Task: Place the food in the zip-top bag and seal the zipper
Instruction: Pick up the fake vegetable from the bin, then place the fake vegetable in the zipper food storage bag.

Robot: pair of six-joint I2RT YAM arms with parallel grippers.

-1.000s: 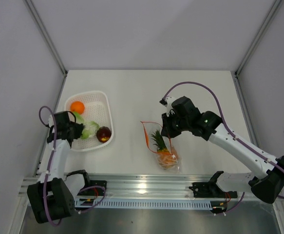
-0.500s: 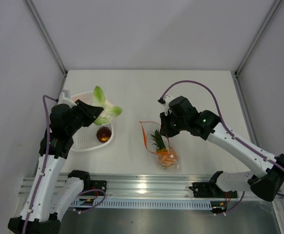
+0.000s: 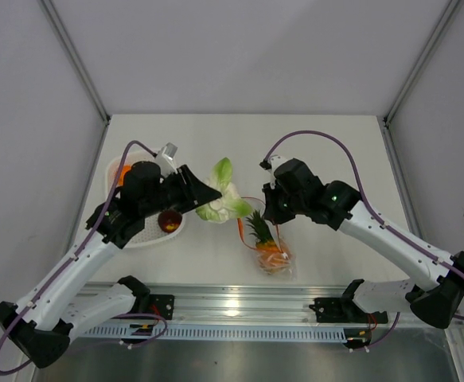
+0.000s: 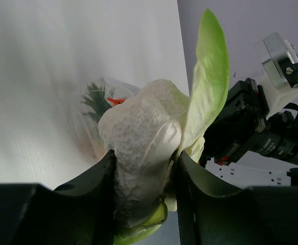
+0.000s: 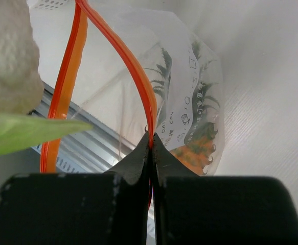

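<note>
Two grippers of mine gripping, left gripper (image 3: 209, 194) clamping the pale green-white leafy toy vegetable (image 4: 143, 122) beside the mouth of the clear plastic zip-top bag (image 5: 189, 81), right gripper (image 5: 151, 148) pinching its thin red-orange zipper strip (image 5: 133, 66), orange toy pineapple (image 3: 268, 245) inside.

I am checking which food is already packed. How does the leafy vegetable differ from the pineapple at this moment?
The leafy vegetable is pale green and white; the pineapple is orange with dark green leaves. The leafy vegetable is held in the air by the left gripper, while the pineapple lies inside the zip-top bag. Both are toy food pieces.
</note>
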